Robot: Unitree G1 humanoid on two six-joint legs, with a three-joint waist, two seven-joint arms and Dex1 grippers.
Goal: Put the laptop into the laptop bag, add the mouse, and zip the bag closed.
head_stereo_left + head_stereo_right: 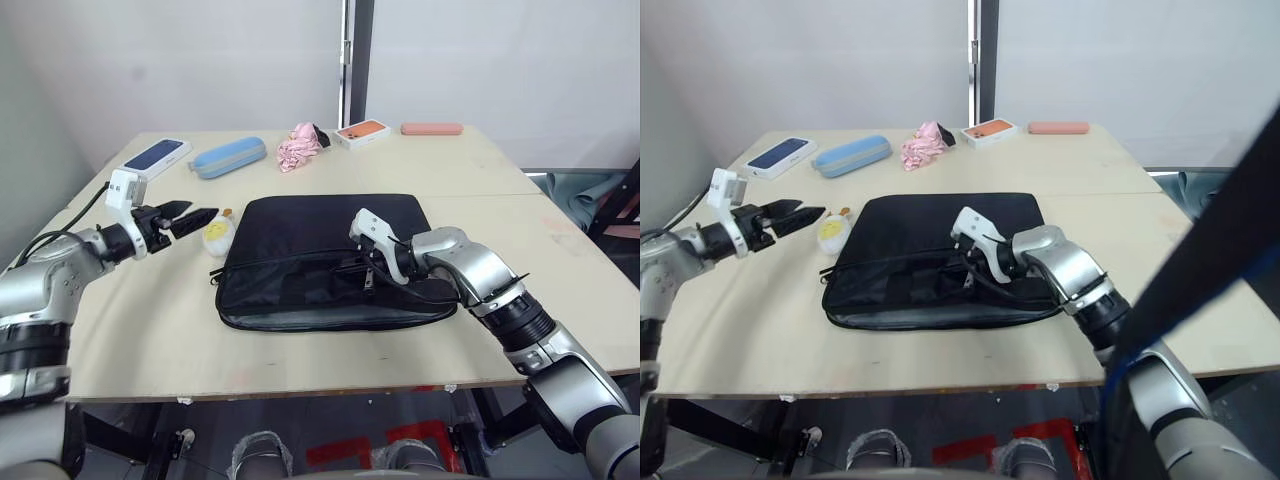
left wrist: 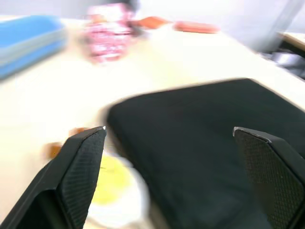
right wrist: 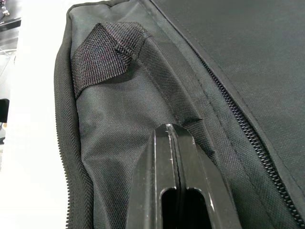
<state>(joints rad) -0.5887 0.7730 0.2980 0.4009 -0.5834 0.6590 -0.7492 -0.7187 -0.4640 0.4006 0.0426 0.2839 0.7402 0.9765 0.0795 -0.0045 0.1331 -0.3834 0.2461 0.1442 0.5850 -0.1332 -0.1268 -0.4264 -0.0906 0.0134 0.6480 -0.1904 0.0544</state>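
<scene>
On the laptop bag (image 1: 330,262), long axis crosswise, the right gripper (image 1: 372,272) sits pinched shut over the front zipper. Left gripper (image 1: 192,217) hovers open off its left end, near the plush charm (image 1: 217,236).

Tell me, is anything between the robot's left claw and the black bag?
Yes, the plush charm. The left gripper hovers open off the laptop bag's left edge, and the small plush charm lies just below its fingertips, beside the bag.

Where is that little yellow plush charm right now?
The plush charm lies on the table at the laptop bag's left edge, just beyond the left end effector.
</scene>
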